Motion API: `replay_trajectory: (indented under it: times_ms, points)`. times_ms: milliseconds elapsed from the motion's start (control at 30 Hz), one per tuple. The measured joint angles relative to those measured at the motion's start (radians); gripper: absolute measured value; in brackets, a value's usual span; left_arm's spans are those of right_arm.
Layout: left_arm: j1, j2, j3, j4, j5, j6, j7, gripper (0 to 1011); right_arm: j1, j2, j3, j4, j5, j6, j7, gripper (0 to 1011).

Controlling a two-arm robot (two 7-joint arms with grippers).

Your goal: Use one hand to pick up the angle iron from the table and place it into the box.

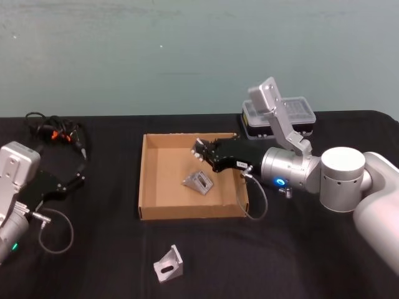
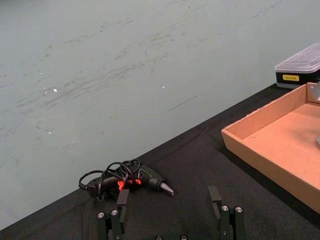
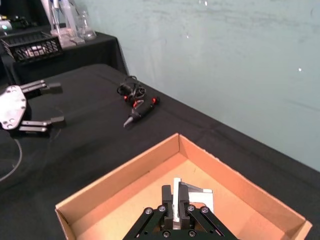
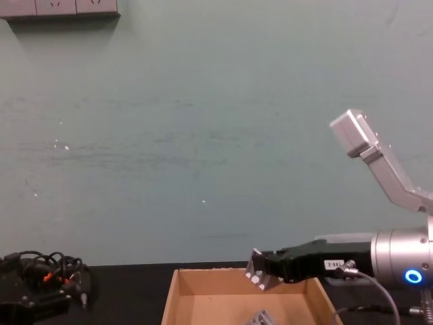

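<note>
The right arm (image 1: 340, 177) stretched in from the right, wrist about level, and the right gripper (image 1: 199, 151) (image 3: 176, 196) (image 4: 264, 269) was clamped tight on an angle iron (image 4: 256, 276). Over on the left, the left arm (image 1: 15, 180) sat low, its left gripper (image 1: 73, 180) (image 2: 170, 220) (image 3: 57, 105) spread wide.

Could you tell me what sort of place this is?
Probably a robotics lab or test bench: a black-draped table against a plain wall, the right gripper holding an angle iron over a cardboard box, and a corded hand tool nearby. The left gripper sits parked at left.
</note>
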Motion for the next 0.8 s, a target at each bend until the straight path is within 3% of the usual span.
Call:
replay_trajectory:
  times_ms: [400,800]
  points:
    - [0.0,0.0,0.0,0.0,0.0,0.0,0.0,1000,0.027,-0.028,-0.005,0.06,-0.039,0.037,0.019,78]
    - [0.0,0.0,0.0,0.0,0.0,0.0,0.0,1000,0.026,-0.026,-0.005,0.057,-0.037,0.035,0.019,118]
